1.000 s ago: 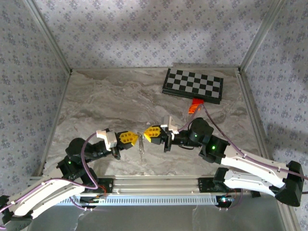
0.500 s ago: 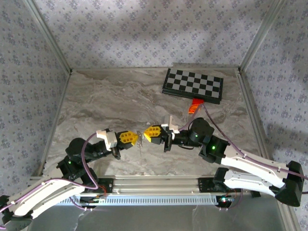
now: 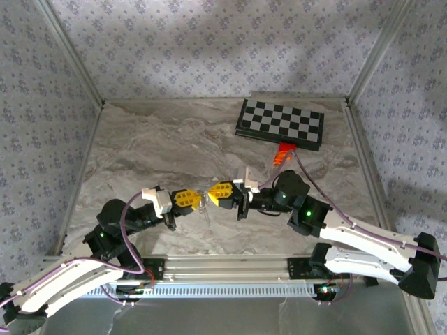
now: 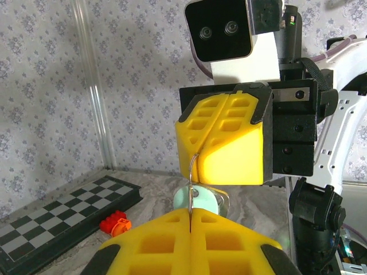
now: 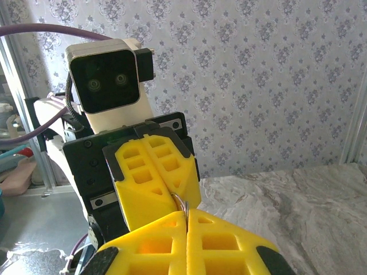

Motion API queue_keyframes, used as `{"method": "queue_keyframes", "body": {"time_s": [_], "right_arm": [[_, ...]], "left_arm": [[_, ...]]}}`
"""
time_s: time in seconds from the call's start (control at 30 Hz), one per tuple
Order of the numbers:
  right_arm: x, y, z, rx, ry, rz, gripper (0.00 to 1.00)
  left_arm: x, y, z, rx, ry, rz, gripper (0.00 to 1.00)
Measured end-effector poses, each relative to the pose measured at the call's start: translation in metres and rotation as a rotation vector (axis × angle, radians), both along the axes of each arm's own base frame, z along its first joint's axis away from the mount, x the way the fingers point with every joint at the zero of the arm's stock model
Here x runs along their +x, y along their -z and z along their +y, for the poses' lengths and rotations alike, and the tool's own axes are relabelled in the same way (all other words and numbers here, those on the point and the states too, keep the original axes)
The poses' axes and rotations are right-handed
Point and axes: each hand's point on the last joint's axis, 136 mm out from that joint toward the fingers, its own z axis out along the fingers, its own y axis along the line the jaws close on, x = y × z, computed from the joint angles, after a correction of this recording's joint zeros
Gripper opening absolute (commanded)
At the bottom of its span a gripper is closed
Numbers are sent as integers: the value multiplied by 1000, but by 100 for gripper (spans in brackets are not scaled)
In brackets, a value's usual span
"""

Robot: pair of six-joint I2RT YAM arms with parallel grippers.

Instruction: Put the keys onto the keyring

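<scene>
My two grippers meet tip to tip well above the middle of the table. The left gripper (image 3: 194, 200) (image 4: 190, 211) is shut on the keyring (image 4: 191, 172), a thin pale wire loop that rises out of its yellow pads. The right gripper (image 3: 213, 193) (image 5: 187, 212) is shut on the same keyring (image 5: 182, 201) from the other side. A small key (image 4: 200, 199) with a teal-green head hangs just behind the ring between the pads. Whether it is threaded on the ring I cannot tell.
A folded chessboard (image 3: 281, 123) (image 4: 57, 223) lies at the back right, with a small orange-red block (image 3: 282, 153) (image 4: 114, 222) just in front of it. Patterned walls and metal posts close in the marble table (image 3: 160, 146) on three sides.
The piece that dangled below the ring a second ago still hangs there. The left gripper has not moved; both stay shut.
</scene>
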Motion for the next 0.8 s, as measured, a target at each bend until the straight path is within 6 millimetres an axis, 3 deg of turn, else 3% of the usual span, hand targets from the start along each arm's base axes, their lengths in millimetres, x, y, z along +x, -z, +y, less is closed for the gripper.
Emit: {"method": "queue_keyframes", "body": {"time_s": [0.8], "right_arm": [[0, 2, 2, -6, -1, -3, 0]], "left_arm": [[-1, -1, 0, -3, 5, 1, 0]]}}
